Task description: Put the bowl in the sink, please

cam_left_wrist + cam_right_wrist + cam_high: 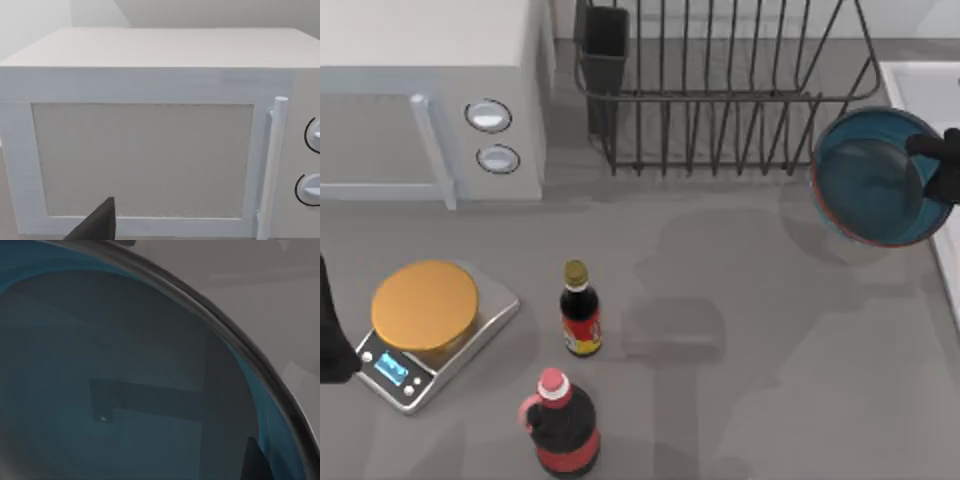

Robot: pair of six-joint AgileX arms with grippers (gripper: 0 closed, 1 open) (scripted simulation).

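Holding the bowl [872, 180] by its right-hand rim, the right gripper [942, 168] sits at the far right edge of the table [740, 330], fingers closed on that rim. The bowl is tilted, its dark blue inside facing up and leftward, and it casts a shadow on the grey surface below, so it appears lifted clear of the table. It lies just beside the sink [925, 85], whose pale rim shows at the upper right corner, and just right of the black wire dish rack [720, 90]. The right wrist view looks closely into the bowl's glazed interior [125, 390] with its dark rim curving across.

The left arm is parked at the table's left edge, beside the silver scale [425, 330] with its orange disc. One dark fingertip [97, 225] shows in the left wrist view before the white microwave [150, 140]; whether the left gripper's fingers are apart or together cannot be told.

Two bottles stand near the table's middle front: a yellow-capped one [580, 312] and a red-capped one [560, 425].
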